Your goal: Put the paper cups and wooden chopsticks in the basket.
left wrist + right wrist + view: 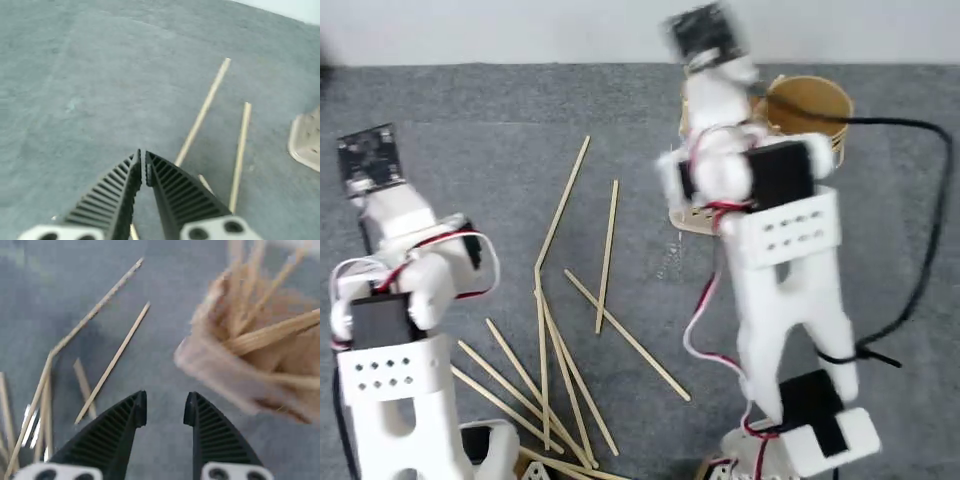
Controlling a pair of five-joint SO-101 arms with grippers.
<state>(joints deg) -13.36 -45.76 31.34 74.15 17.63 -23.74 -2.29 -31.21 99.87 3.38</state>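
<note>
Nearest, a loose heap of wooden chopsticks lay crossed on the grey table, well apart from the basket and on the left arm's side of it. The left arm stood farther still from the basket, beyond that heap. In its wrist view the left hand was pressed together, its ribbed tips all but meeting, with nothing between them. It hung above bare table, with two chopsticks and a pale corner of the basket ahead of it.

Those two, a long chopstick and a shorter chopstick, lay almost parallel between the heap and the basket, the long one's near end touching the heap.

The right arm stretched out beside the basket. In its wrist view the right hand was spread, a clear gap between the black fingers and nothing held. It sat just beside the basket's near wall, above the table. Several chopsticks leaned inside the basket.

At the far side of the basket sat a tan round rim, that of a paper cup. A black cable looped past it.
</note>
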